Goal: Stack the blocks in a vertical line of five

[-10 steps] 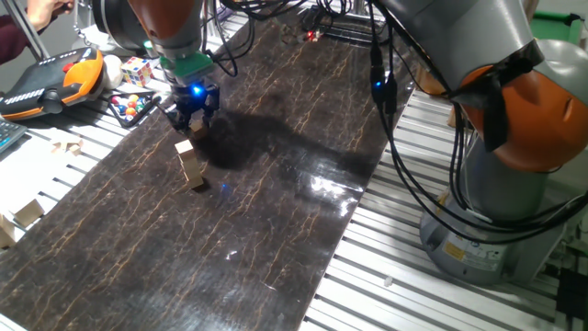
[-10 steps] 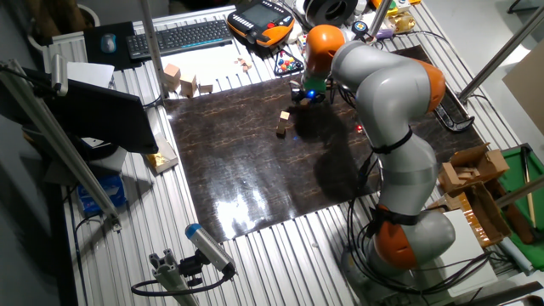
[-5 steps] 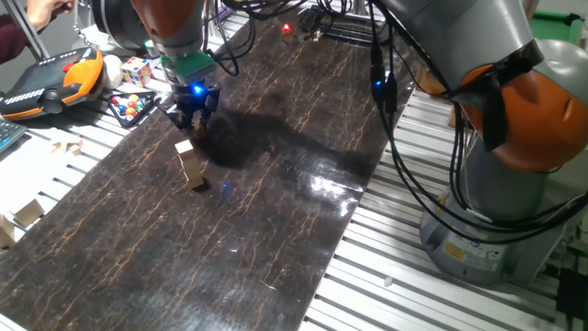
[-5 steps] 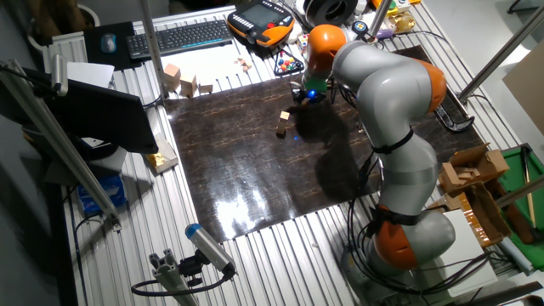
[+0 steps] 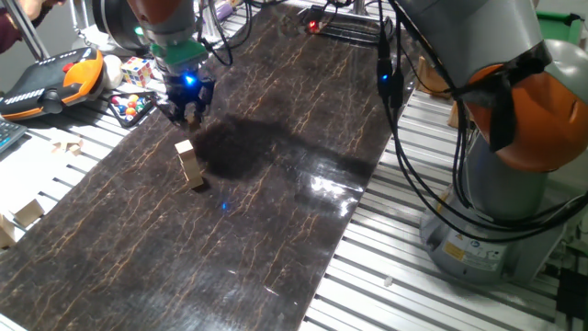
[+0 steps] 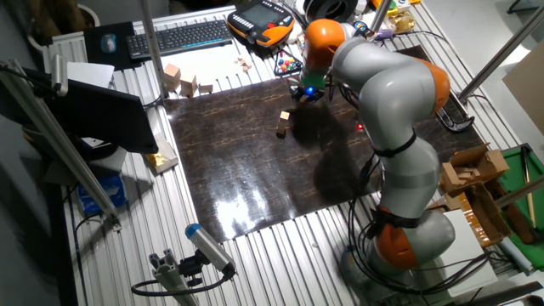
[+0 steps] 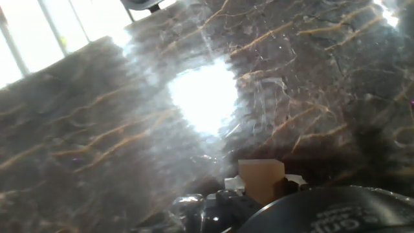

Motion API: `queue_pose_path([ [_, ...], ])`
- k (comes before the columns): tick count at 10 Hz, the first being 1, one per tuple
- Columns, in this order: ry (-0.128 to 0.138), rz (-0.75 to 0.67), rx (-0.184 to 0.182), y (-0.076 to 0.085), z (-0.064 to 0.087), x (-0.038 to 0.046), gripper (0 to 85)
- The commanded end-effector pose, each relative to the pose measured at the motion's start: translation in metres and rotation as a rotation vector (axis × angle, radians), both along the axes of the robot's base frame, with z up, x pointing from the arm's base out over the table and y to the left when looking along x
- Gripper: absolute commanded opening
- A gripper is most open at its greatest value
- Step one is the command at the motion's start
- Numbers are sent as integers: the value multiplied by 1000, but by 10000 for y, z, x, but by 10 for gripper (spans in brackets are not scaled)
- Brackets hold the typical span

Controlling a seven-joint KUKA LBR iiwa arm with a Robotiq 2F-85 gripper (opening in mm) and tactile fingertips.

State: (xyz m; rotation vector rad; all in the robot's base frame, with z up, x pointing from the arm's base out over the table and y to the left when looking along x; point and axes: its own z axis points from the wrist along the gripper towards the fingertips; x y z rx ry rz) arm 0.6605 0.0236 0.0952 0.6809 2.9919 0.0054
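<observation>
Jaws [image 5: 186,114] pinch one small tan block [image 7: 261,179]; the hand view shows the cube held at the tips, above the dark marbled surface [image 5: 276,202]. They hang beside and above the stack of blocks [image 5: 189,165], towards the far left edge of the surface, not touching it. The stack stands upright on the surface; how many cubes it holds cannot be told, though it looks about three high in one fixed view and appears as a short column [image 6: 283,124] in the other.

Left of the surface, on the ribbed metal bench, a small tray [image 5: 131,104] holds coloured balls. Beside it sit a Rubik's cube [image 5: 138,70] and an orange-and-black pendant [image 5: 50,81]. Larger pale wooden pieces [image 5: 26,213] lie near the left edge. Nothing stands between the jaws and the stack.

Against a second ago, the jaws have risen and shifted slightly away from the stack, while the stack has stayed where it was.
</observation>
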Motion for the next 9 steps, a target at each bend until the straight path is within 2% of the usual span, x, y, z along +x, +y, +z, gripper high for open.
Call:
queue_pose_path([
  [1, 6, -13, 6, 21, 163, 0, 10],
  [4, 39, -43, -6, 261, 538, -40, 10],
  [7, 59, -43, -7, 488, 761, -150, 10],
  [9, 60, -51, -14, 593, 828, -213, 10],
])
